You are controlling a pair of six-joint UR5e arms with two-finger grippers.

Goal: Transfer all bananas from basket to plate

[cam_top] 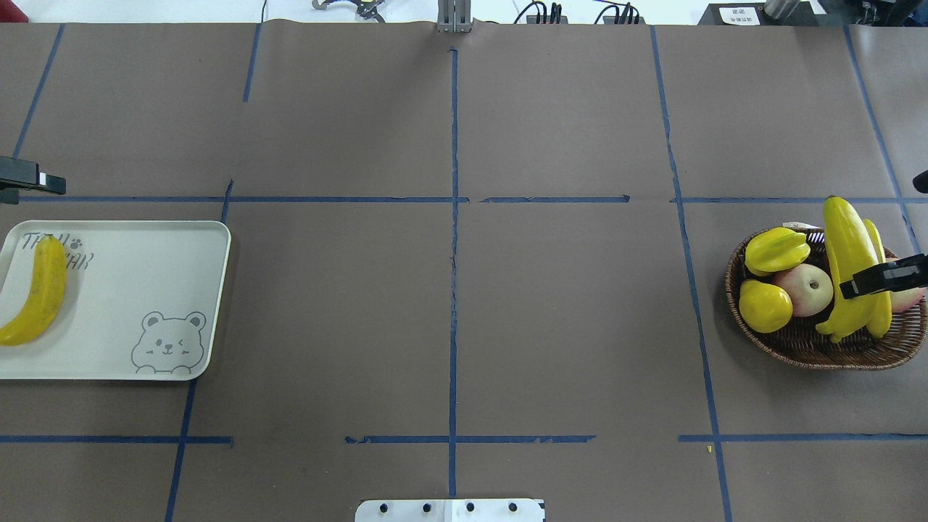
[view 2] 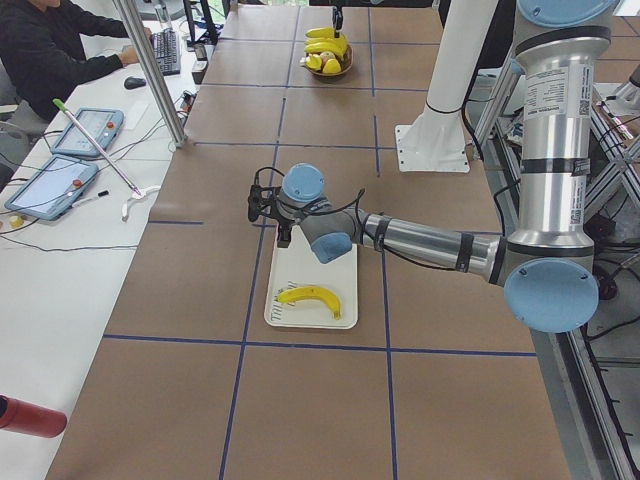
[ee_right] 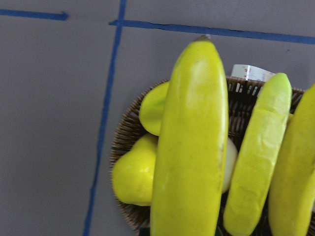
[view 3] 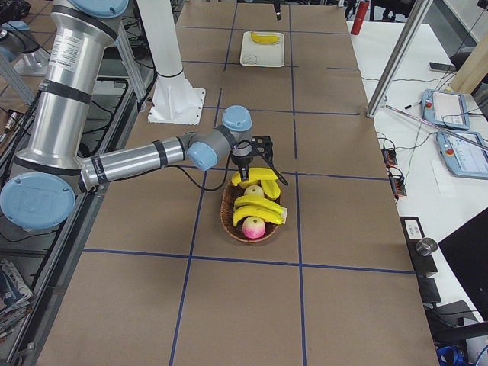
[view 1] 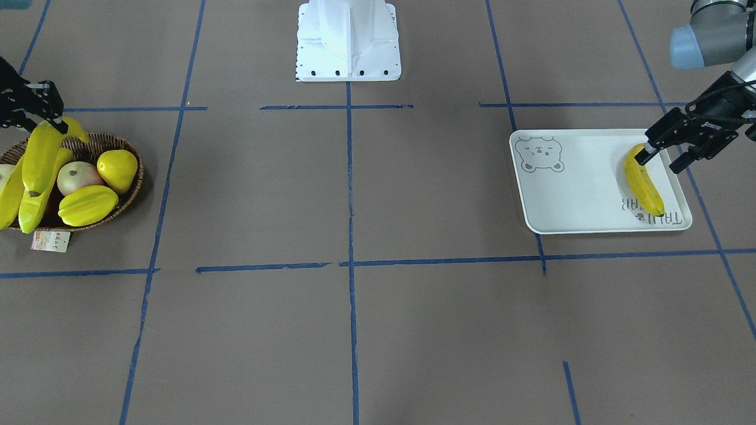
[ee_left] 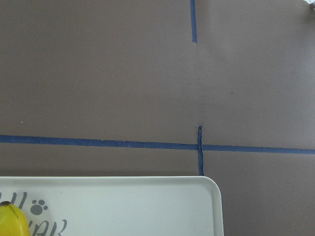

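The right arm reaches low over the bench (view 1: 413, 330), its forearm close to level and its wrist turned down above the basket (cam_top: 790, 346). The right claw (view 1: 54, 123) is clamped on the upper end of one banana (view 1: 40, 159). This banana hangs beneath the claw at a slant, and I cannot tell whether its lower tip is clear of the fruit under it. In the right wrist view it fills the middle of the frame, running straight out from the claw.

Two more bananas (view 1: 36, 209) lie in the basket just beside the held one, on the claw's outer side, and they reach past the rim. On the claw's other side, towards the middle of the bench, are a star fruit (view 1: 87, 205), a plump yellow pear-shaped fruit (view 1: 118, 170) and a reddish apple (view 1: 77, 177), packed close together. A paper tag (view 1: 50, 241) lies on the bench against the basket.

The left arm stands as an upright column with its forearm stretched level across the bench. Its wrist is bent so that the left claw (view 1: 660, 160) points down over one end of the plate (view 1: 579, 195). The fingers are apart and hold nothing. The fourth banana (view 1: 645, 186) lies flat on the plate well below this claw. The two do not touch. It lies across the lettered end of the plate, and the bear face is at the end farthest from the claw.
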